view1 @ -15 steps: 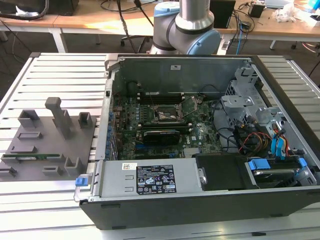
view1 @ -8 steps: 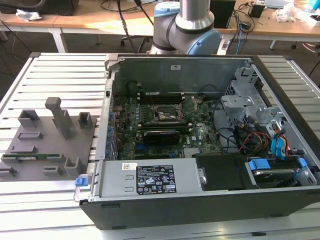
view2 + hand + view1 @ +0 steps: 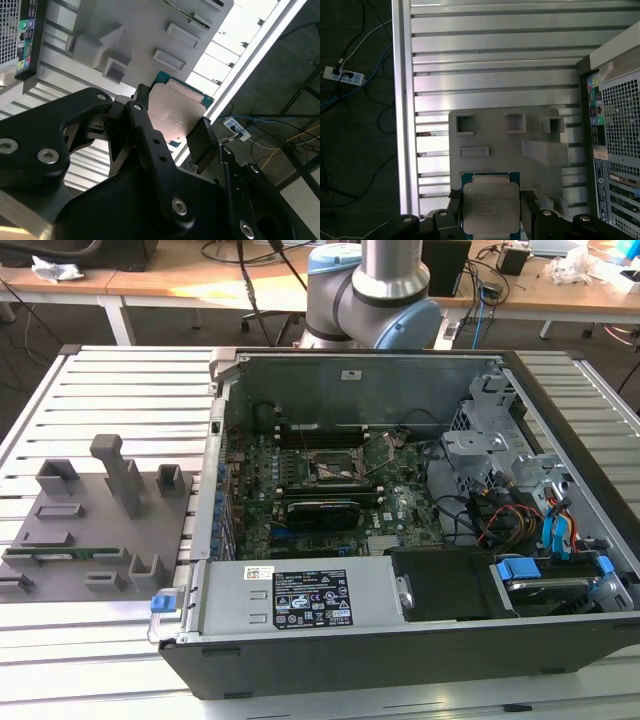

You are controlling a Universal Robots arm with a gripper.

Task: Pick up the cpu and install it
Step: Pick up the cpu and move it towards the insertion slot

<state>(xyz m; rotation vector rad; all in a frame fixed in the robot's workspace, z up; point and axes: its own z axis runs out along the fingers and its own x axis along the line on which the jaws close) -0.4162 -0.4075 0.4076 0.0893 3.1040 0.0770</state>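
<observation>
The gripper [image 3: 491, 212] is closed onto the cpu [image 3: 490, 197], pinching two opposite edges, with the metal top facing the first wrist view. The chip is held over the grey holder tray [image 3: 500, 140] on the slatted table [image 3: 495, 50], beside the computer case [image 3: 620, 125]. It seems squarely seated, though its lower edge is hidden. A good carry means a level chip and a light, even squeeze.
</observation>
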